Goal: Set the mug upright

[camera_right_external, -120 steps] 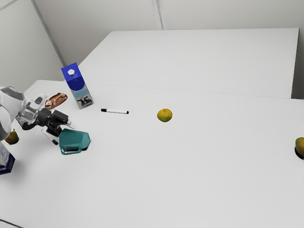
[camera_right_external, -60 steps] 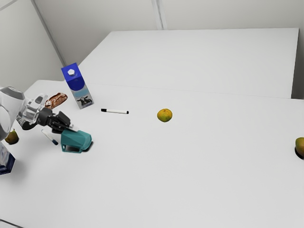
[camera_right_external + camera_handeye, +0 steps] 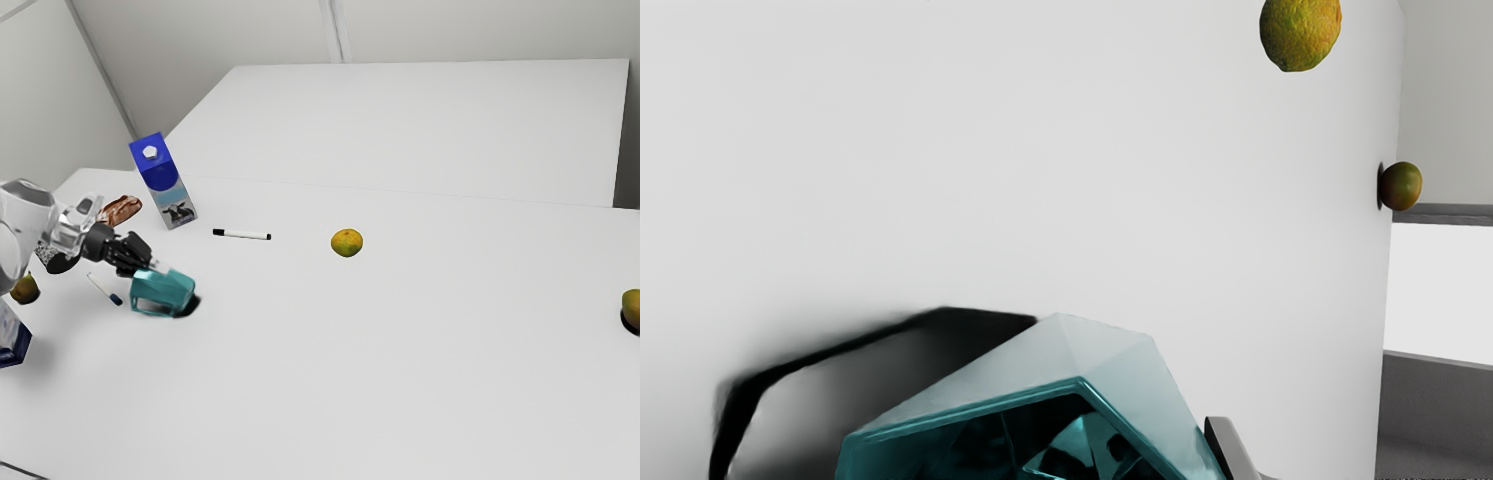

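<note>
Teal and angular, the mug point(image 3: 163, 291) is on the exterior view's left, tilted, off the counter point(image 3: 400, 360), right at the end of the gripper point(image 3: 152, 267). The gripper is grasping the mug, one finger point(image 3: 1236, 450) lying along its outer wall (the other is hidden). In the wrist view the mug's open mouth faces the camera, and a dark shadow spreads over the counter beside it. Closest to it is a pen point(image 3: 104, 289), on the counter just beside the mug toward the exterior view's left and the nearest thing to get in the way. Farther off, a blue-topped milk carton point(image 3: 165, 185) stands beyond the gripper, with a brown, crusty-looking thing point(image 3: 122, 210) to its left and a white marker point(image 3: 241, 234) lying to its right. An orange-yellow citrus fruit point(image 3: 347, 242) sits well apart from the mug, farther right, and a greenish round fruit point(image 3: 632, 308) is at the far right edge. Near the arm on the left are a pear point(image 3: 25, 290), a dark speckled thing point(image 3: 57, 260) partly hidden, and another carton point(image 3: 12, 340), cut off by the edge.
</note>
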### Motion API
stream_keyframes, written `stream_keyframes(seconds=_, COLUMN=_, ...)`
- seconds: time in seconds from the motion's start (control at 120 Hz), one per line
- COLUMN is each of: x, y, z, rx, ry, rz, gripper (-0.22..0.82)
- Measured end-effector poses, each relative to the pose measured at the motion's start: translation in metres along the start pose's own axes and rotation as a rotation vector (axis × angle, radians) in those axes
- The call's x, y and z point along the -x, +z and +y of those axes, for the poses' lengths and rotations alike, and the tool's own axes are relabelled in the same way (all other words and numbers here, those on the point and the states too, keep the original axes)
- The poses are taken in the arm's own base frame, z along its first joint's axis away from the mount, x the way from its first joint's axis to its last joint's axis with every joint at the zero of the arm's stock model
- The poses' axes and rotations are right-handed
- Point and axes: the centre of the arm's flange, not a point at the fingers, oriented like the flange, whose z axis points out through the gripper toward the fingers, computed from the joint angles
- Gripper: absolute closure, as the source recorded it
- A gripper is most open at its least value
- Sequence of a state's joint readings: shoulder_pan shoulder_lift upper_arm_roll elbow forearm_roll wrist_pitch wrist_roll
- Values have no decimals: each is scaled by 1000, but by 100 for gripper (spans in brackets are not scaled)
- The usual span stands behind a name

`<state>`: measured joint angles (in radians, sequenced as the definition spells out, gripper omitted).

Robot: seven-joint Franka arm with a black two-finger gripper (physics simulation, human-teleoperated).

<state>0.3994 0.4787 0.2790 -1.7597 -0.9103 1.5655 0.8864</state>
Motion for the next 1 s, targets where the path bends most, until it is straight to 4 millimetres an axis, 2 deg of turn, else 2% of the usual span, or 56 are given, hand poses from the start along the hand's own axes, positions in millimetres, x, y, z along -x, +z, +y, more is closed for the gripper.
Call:
stream_keyframes(seconds=0.092, x=-2, y=-3, z=10, rx=-9, ry=12, rz=-2, gripper=79)
stream_keyframes(seconds=0.308, x=-11, y=-1, z=62, rx=-112, ry=62, rz=-70, gripper=79)
stream_keyframes(seconds=0.433, x=-6, y=16, z=85, rx=-236, ry=47, rz=-106, gripper=79)
stream_keyframes(seconds=0.567, x=-2, y=44, z=114, rx=-399, ry=39, rz=-123, gripper=79)
stream_keyframes(seconds=0.708, x=6, y=67, z=130, rx=-542, ry=3, rz=-108, gripper=79)
stream_keyframes(seconds=0.792, x=15, y=76, z=138, rx=-602, ry=-26, rz=-83, gripper=79)
stream_keyframes(seconds=1.0, x=20, y=85, z=156, rx=-729, ry=-99, rz=-29, gripper=79)
